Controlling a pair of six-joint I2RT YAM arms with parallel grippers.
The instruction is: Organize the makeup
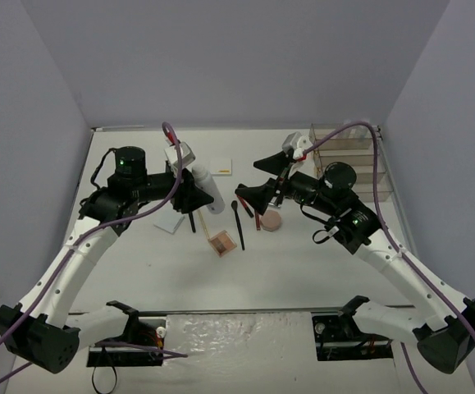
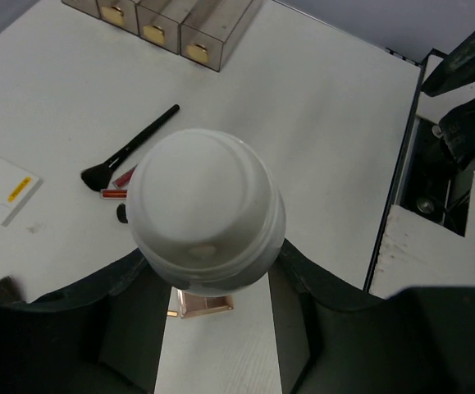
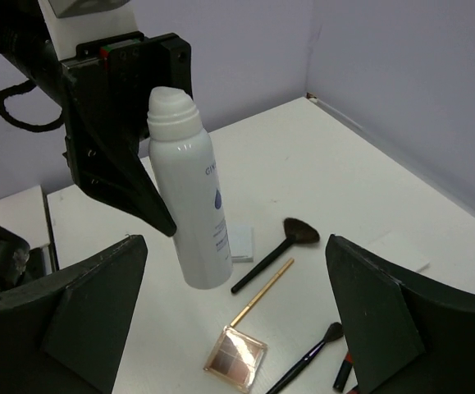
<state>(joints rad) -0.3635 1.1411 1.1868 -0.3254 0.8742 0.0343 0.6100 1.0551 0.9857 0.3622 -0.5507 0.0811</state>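
Here, the bottle [image 3: 192,205] sits clamped in the left gripper [image 1: 193,195], leaning a little.
Both left fingers [image 3: 130,185] press against the bottle's sides below its white cap [image 2: 207,209]; I cannot tell whether its base touches the table [image 1: 344,263]. Near it lie a pencil [image 3: 262,292], a brush [image 3: 274,249] and the palette [image 3: 235,355], with the compact [image 1: 271,221] a little further right. The right gripper [image 3: 237,328] hangs over these with its fingers spread wide and nothing between them. The organizer [image 1: 352,152] stands in the far right corner.
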